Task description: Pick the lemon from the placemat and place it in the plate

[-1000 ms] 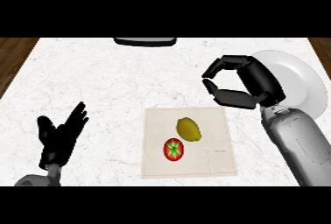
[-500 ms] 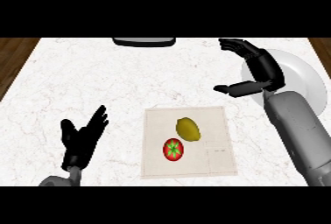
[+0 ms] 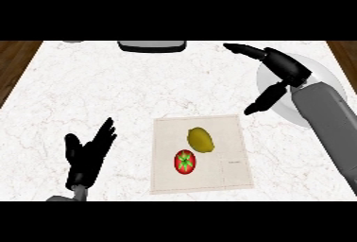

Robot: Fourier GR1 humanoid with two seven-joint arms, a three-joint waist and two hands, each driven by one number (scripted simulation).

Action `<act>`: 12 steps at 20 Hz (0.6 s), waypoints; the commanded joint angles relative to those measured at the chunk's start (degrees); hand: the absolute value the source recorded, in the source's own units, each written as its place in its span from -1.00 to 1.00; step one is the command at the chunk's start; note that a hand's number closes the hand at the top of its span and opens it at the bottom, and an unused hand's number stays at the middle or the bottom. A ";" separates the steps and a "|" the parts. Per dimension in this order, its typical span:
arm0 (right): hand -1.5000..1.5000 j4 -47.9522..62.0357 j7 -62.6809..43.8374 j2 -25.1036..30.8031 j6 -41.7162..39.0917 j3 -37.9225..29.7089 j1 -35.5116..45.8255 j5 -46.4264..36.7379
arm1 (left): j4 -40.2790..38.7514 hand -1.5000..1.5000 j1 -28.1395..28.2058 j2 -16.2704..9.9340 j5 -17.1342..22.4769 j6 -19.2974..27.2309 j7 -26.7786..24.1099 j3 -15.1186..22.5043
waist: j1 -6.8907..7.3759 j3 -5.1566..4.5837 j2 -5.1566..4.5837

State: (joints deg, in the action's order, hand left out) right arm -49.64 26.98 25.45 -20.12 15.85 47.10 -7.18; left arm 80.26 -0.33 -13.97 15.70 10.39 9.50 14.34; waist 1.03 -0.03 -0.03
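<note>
A yellow lemon lies on the beige placemat in the middle of the counter, with a red tomato just below and left of it. The white plate sits at the right edge, partly covered by my right arm. My right hand hovers over the plate's left part, open, fingers stretched toward the back left and thumb pointing down toward the mat. It is well above and right of the lemon. My left hand rests open at the lower left, fingers up.
A dark tray-like object sits at the counter's far edge. Wooden floor shows past the counter's left and right sides. White marble surface surrounds the placemat.
My right hand has uncurled from shut to open and swung its fingers back and left over the plate. My left hand drifted right and downward. The lemon and tomato have not moved.
</note>
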 commanded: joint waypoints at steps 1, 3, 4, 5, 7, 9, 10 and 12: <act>-1.00 -2.71 -3.91 0.65 -3.51 5.72 2.00 -5.80 | 0.85 0.00 -0.84 0.95 -0.72 1.25 2.28 0.48 | -0.70 0.00 0.18; -1.00 -6.91 -6.27 0.83 -4.03 6.52 0.58 -7.08 | -1.02 0.00 -0.55 0.73 0.49 -0.14 0.08 -1.73 | -1.23 -0.02 0.27; -1.00 -8.18 -8.93 0.16 -2.74 7.37 -0.47 -8.35 | 3.43 0.00 2.14 -1.87 0.55 -0.26 1.66 -2.20 | -0.94 0.01 0.41; -1.00 -9.92 -10.27 -0.28 -2.34 8.05 -2.06 -9.39 | -0.26 0.00 2.05 1.61 -0.51 -0.13 -1.71 -0.46 | -1.30 -0.01 0.30; -1.00 -10.63 -13.08 -1.56 -2.03 8.58 -1.50 -11.65 | -0.96 0.00 0.07 2.45 -2.32 1.39 -0.89 -0.14 | -1.13 0.00 0.17; -1.00 -14.78 -16.15 -4.43 -1.07 9.75 -4.35 -13.13 | 2.20 0.00 2.38 1.48 -1.62 -0.07 0.93 0.04 | -0.96 0.02 0.20; -1.00 -15.14 -15.72 -5.95 1.91 11.55 -7.95 -15.09 | 1.15 0.00 -0.33 2.92 -2.28 1.91 1.50 -0.36 | -1.17 0.03 0.16; -1.00 -21.15 -21.58 -6.65 -0.74 10.00 -8.84 -14.87 | 1.27 0.00 1.87 0.85 -2.01 -0.49 0.47 -2.01 | -1.17 0.02 0.22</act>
State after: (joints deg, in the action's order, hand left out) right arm -64.10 11.85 21.50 -21.22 24.88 41.97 -19.58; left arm 80.85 0.76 -12.53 14.18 10.44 9.59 13.36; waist -0.04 -0.02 0.16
